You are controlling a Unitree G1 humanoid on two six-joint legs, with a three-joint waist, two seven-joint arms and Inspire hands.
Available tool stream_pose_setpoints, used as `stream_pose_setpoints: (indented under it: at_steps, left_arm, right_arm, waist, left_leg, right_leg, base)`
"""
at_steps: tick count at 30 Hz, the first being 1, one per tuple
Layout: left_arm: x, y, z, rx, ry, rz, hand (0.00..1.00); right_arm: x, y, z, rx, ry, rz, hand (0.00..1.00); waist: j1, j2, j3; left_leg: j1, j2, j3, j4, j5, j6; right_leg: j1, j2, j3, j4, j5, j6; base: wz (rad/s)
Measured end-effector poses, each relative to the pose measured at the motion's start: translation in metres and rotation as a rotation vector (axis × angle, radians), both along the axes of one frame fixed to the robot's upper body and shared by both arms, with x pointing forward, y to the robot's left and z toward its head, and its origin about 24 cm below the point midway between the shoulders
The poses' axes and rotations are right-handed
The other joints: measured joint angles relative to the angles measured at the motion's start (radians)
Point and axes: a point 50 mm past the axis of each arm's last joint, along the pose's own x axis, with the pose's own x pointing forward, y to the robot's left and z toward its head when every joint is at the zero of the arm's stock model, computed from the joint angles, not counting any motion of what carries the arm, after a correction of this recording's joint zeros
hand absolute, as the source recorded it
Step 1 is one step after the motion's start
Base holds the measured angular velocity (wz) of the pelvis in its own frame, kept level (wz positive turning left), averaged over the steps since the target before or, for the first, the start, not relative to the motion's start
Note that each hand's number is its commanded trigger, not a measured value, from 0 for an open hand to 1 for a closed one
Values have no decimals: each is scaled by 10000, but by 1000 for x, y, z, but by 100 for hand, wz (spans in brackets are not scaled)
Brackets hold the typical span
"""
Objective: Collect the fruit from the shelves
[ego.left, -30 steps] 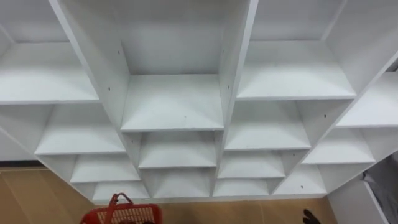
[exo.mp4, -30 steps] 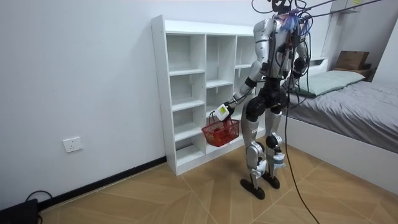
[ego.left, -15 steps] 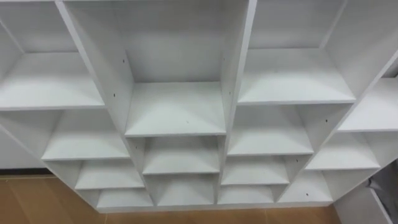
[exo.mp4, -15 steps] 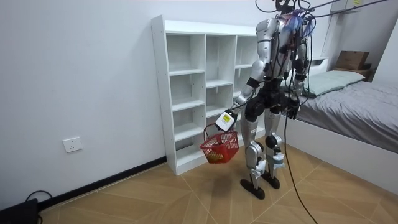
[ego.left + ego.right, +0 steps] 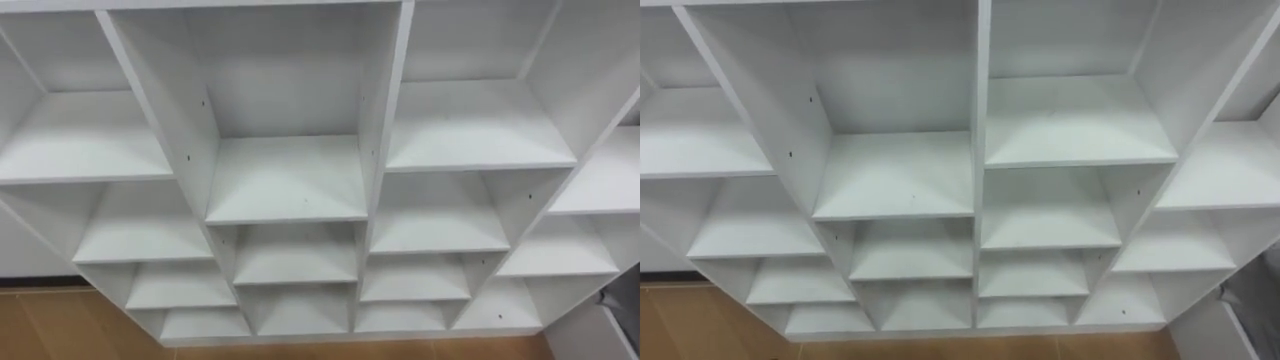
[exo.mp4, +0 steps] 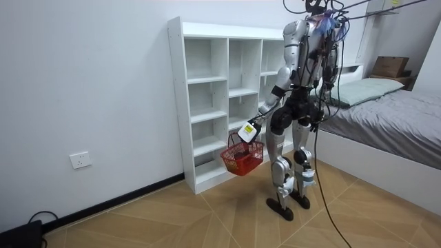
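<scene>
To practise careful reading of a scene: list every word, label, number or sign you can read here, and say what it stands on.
None can be read.
White shelf unit: no print on it.
Tag by the left hand, which holds the red basket: too small to read.
Cardboard box and wall socket: no legible print.

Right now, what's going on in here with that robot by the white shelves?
The robot stands facing the white shelf unit, with a bed just behind it. Its left hand holds a red basket by the handle, so that the basket hangs beside its leg in front of the lower shelves. The compartments it is looking down at appear bare. I cannot tell what is in the basket.
</scene>
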Motion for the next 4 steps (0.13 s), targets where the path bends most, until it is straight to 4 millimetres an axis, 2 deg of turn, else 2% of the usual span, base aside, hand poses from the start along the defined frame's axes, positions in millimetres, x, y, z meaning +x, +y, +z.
stream_pose_setpoints:
  at_steps: [4]
  left_arm:
    - [0,-6,-2,-223,128,-483,100]
  right_arm:
    - [0,4,-1,110,-8,1,0]
  waist:
    - [0,-8,3]
  left_leg:
    - [-12,2,0,2,-18,2]
  right_leg:
    - [-6,2,11,0,-1,1]
  base:
    - [0]
